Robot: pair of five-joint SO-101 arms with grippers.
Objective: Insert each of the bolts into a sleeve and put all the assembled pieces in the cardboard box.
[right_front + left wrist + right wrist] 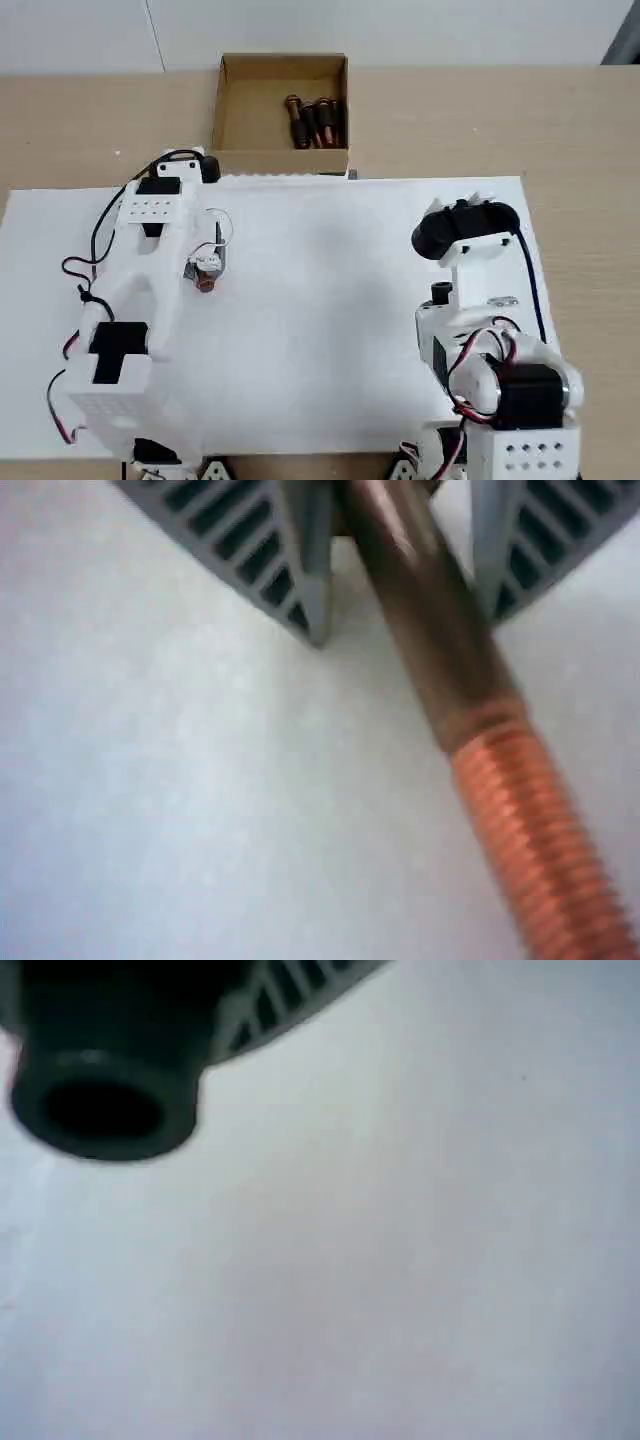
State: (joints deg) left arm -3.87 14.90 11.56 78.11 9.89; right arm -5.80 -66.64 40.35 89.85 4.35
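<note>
The step in hand looks like the joining of one bolt and one sleeve, each arm holding one of them. The left gripper [400, 620] is clamped on a copper-coloured bolt [450, 690]. In the left wrist view its grey ribbed fingers [300, 580] sit either side of the smooth shank, and the threaded end sticks out past them over the white sheet [320, 300]. In the high view the same bolt [205, 283] hangs low at the left gripper [205, 268], close above the sheet on the left side of the surface [580, 120].

The right gripper [443, 295] is over on the right side, well apart from the left one. The right wrist view shows a black sleeve [100, 1100] with its open bore facing the camera and one ribbed finger [280, 1000] beside it. The sleeve appears to be gripped there, though the second finger is mostly out of frame.

The cardboard box [220, 110] stands at the far edge of the sheet. Several assembled pieces [315, 120] already lie in its right half, so the task seems well along.

The next move would call for bringing the two arms together over the middle of the sheet. The threaded tip has to line up squarely with the bore (a small tilt could make it catch on the rim) and then slide in. The joined piece then has to be carried to the box.
</note>
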